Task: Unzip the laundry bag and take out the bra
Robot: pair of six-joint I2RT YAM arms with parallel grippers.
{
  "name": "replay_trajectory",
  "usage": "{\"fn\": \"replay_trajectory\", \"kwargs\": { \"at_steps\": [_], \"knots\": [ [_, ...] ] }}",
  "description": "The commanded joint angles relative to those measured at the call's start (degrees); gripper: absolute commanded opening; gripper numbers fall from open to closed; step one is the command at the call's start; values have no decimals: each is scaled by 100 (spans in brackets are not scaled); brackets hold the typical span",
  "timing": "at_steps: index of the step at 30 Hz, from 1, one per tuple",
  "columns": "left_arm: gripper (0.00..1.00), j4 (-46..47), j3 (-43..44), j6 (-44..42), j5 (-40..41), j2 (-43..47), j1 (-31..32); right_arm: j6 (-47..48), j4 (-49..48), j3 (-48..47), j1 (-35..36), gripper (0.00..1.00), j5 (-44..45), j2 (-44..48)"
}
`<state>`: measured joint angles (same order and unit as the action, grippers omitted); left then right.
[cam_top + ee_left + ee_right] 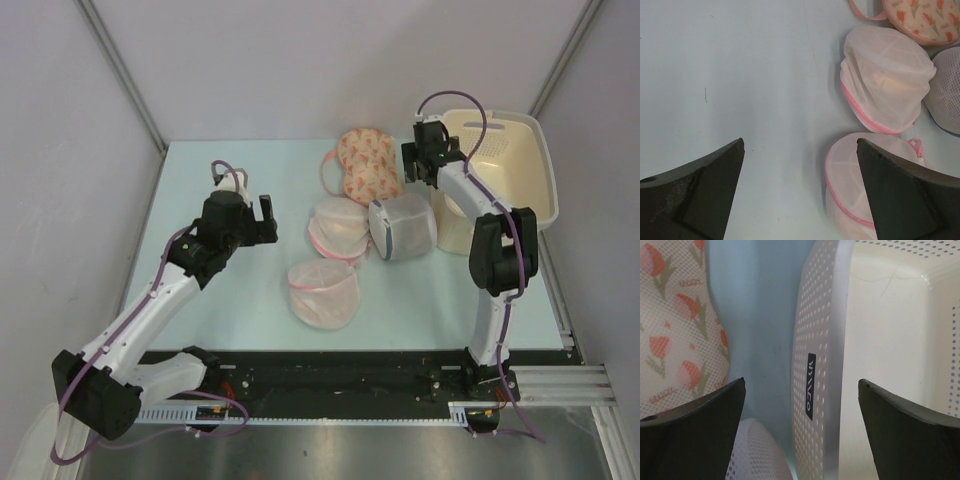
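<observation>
I see both claws spread, holding nothing: left gripper (pixel 800 142) beside the pink-trimmed pouches (pixel 885 80), right gripper (pixel 801 382) above the basket (pixel 820 340) rim. The laundry bag (pixel 403 227) (grey-rimmed) sits between pouches and basket.

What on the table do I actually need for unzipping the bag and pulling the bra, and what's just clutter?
Job:
- laundry bag, white mesh with a grey zip; its contents cannot be made out

Lying about:
- far pink-trim pouch
- near pink-trim pouch
- peach tulip-print mesh bag
- basket
</observation>
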<state>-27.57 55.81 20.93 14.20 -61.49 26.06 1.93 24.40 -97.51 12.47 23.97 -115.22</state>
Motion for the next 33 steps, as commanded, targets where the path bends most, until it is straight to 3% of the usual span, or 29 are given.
{"fn": "replay_trajectory", "kwargs": {
  "at_steps": [1,10,19,25,33],
  "knots": [
    [100,129,-18,-54,-119,15,-31,-35,37,-127,-25,100,117,658],
    [100,164,52,69,-338,41,-23,-606,398,30,422,100,-191,2309],
    [100,103,202,148,-619,-144,-22,-1448,706,1654,1775,100,-304,3847],
    [100,85,246,34,-971,-188,-22,-2012,689,2420,2330,99,-296,4078],
    [100,-213,545,-133,-778,-442,-31,-2311,214,2993,2796,96,-156,3753]
  ]
}}
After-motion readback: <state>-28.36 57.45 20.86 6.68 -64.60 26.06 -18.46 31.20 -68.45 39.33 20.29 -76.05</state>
